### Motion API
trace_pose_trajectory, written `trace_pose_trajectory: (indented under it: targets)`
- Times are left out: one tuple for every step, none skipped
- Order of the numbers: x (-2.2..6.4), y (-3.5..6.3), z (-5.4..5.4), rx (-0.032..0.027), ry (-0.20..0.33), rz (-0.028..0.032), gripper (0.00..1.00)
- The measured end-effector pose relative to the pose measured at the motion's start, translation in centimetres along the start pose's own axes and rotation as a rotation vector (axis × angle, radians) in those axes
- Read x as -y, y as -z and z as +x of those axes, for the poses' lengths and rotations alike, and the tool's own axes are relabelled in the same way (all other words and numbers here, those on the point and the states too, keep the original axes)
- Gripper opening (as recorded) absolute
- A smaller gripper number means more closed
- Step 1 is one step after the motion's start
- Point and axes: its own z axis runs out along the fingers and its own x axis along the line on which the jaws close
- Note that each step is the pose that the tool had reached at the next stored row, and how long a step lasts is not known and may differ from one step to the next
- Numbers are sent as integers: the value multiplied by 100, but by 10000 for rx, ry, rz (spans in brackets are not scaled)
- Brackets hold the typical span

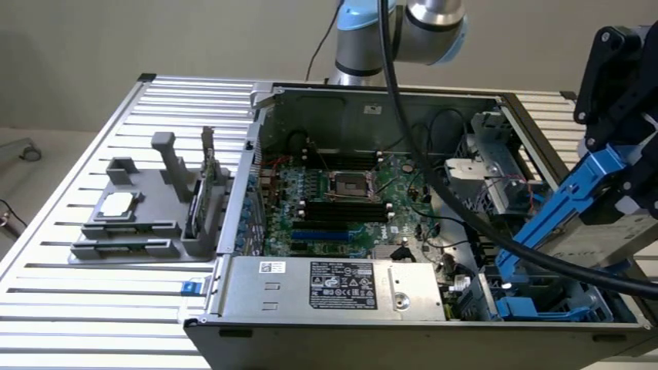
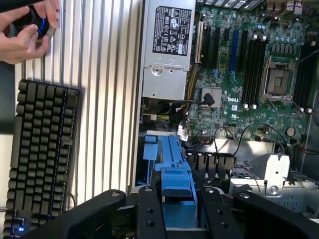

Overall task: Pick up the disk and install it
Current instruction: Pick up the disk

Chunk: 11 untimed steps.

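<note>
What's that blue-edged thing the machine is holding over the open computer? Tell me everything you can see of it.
It is the disk, a flat rectangular drive: a grey, metal-looking body framed by a bright blue plastic-looking carrier. The black claw is shut on it, one finger on each side of the blue frame. It hangs steeply tilted, its lower end dipping into the open computer case at the exterior view's right, above a bay with more blue parts. Whether that end touches anything is unclear.

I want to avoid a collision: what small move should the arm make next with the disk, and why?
Probably lower the disk a little along its own tilt, toward the blue bay. The fingers grip it on both sides, and it hangs tilted above the bay, not yet inside.
</note>
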Motion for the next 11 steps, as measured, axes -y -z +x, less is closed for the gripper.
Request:
trace_pose_trajectory:
  targets:
    - [1,-17,7,-1,-9,3,33]
    - [1,-35,10,0,-12,7,33]
    - [2,-53,12,-1,-12,12,33]
    - [1,-71,14,-1,-12,19,33]
    - [1,-89,15,0,-11,30,33]
    - [2,-106,17,-1,-9,42,33]
    - [2,-121,17,-3,-9,52,33]
    - [2,-137,14,-4,-9,62,33]
    - [3,-153,11,-3,-9,70,33]
    - [5,-169,8,-3,-9,77,33]
    - [9,-184,5,-4,-8,82,33]
